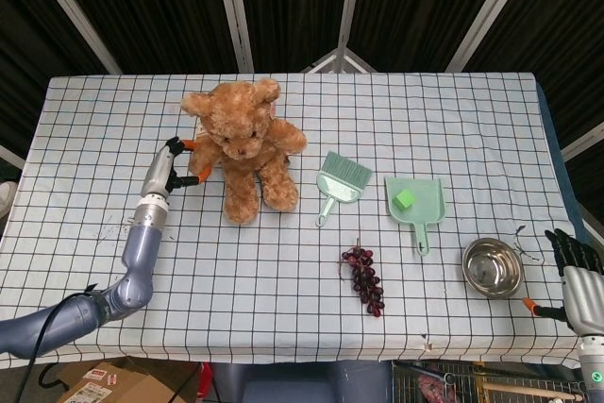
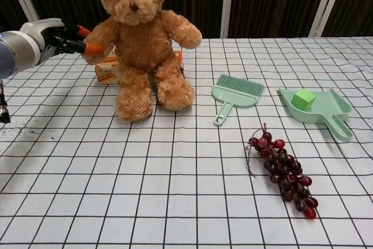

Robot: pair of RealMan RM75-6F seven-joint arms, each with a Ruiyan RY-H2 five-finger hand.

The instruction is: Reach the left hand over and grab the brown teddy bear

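On the table (image 1: 283, 261), one teddy bear (image 1: 243, 143), one left hand (image 1: 176, 163) pinching its arm.

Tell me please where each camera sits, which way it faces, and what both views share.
Head view: high, looking down on the checked table; shows left hand and right hand.
Chest view: low at the table edge, looking forward across it; shows only the left hand.
Shared: teddy bear, brush, dustpan, grapes.

The teddy bear (image 2: 141, 39) hid most of an orange box (image 2: 107, 69); the right hand (image 1: 577, 269) was cropped at the frame edge.
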